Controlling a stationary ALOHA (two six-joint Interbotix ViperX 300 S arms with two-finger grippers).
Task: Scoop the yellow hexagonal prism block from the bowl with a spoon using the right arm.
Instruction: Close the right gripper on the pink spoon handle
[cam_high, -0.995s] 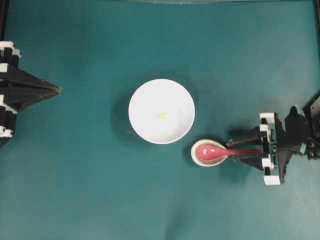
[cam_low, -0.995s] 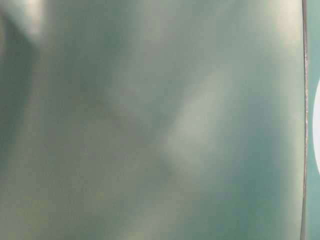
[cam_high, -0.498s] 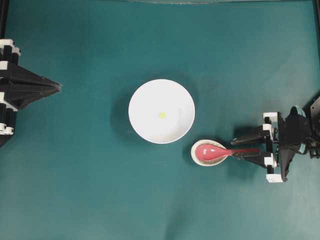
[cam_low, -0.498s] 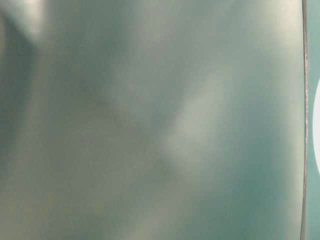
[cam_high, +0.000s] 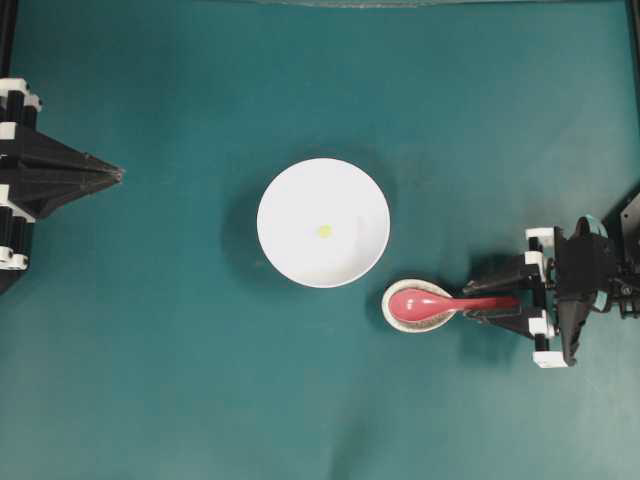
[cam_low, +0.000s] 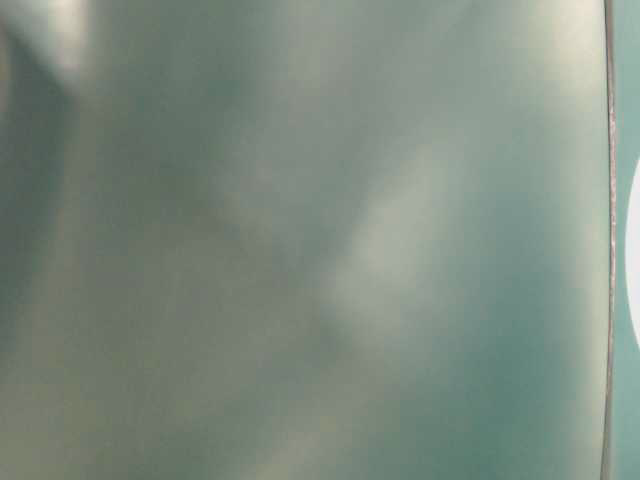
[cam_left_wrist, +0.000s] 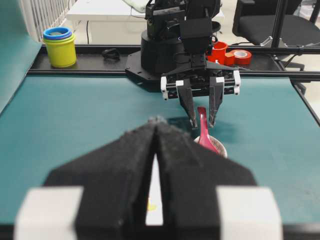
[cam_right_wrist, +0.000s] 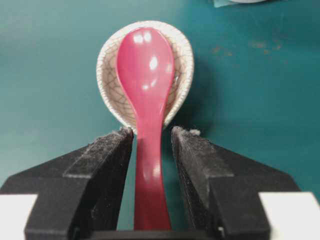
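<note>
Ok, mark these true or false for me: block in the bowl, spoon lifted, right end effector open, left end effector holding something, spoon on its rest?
1. The tiny yellow hexagonal block lies in the large round white bowl. True.
2. The glossy pink-red spoon is lifted clear. False: its scoop lies in the small speckled spoon rest.
3. The right end effector is open, straddling the handle. True.
4. The left end effector holds the spoon. False: it is shut on nothing, far from the bowl.

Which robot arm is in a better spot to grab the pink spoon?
The right one. Its gripper has open jaws on either side of the spoon handle. The left gripper sits shut, far across the table, beyond the bowl.
</note>
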